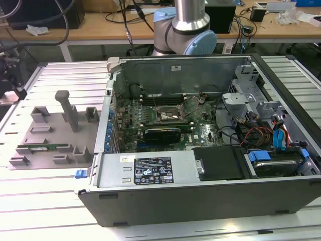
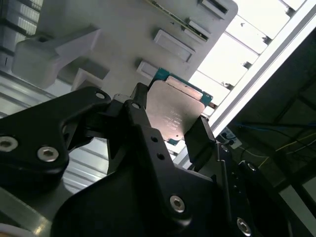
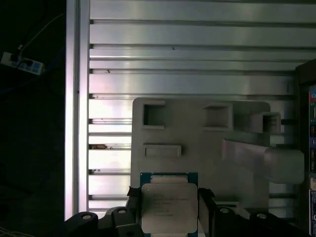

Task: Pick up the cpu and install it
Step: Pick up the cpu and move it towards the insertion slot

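The cpu (image 3: 168, 206), a flat square chip with a silvery top and thin green rim, sits between two black fingers (image 3: 133, 197) of my gripper (image 3: 168, 213). In the second wrist view the cpu (image 2: 175, 111) is clamped at its edges by the gripper (image 2: 173, 121), which is shut on it. It hangs well above the grey holder tray (image 3: 197, 143) and the ribbed metal table. In the exterior view the open computer case (image 1: 200, 191) shows the motherboard with its square socket frame (image 1: 170, 116) near the middle.
The grey tray (image 1: 50, 130) lies at the exterior view's left of the case, with raised blocks, a tall post (image 1: 67, 108) and a green memory stick (image 1: 42, 147). The arm's base (image 1: 183, 30) stands behind the case. Cables and drive bays (image 1: 273, 140) fill the case's right side.
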You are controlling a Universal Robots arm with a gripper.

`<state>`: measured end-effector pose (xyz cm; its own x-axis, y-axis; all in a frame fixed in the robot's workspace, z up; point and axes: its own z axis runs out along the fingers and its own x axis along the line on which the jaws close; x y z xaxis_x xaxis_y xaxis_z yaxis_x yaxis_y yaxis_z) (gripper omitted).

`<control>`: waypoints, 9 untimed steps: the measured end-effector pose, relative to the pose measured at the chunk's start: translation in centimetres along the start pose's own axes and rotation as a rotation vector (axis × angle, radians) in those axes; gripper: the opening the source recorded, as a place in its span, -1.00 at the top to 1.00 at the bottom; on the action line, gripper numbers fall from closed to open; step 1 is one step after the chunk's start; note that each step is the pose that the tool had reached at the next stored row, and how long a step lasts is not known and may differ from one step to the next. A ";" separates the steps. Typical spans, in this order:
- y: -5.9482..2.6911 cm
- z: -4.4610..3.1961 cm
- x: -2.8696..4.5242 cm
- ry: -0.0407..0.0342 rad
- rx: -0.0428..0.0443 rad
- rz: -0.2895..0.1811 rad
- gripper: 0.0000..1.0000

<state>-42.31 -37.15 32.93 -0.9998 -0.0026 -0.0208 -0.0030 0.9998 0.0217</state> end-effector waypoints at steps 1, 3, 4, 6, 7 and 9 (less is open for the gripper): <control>0.00 -0.20 0.00 0.0000 0.0000 0.000 -0.09; 0.01 -0.55 -0.01 -0.0001 0.0000 0.000 -0.09; 0.02 -0.72 -0.02 -0.0001 0.0000 0.000 -0.09; 0.03 -1.31 -0.03 -0.0001 0.0000 0.000 -0.09; 0.03 -1.57 -0.03 -0.0001 0.0000 0.000 -0.09; 0.04 -2.05 -0.04 -0.0003 0.0000 0.000 -0.09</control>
<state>-42.31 -37.15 34.98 -0.9998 -0.0026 -0.0211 -0.0031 0.9998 0.0217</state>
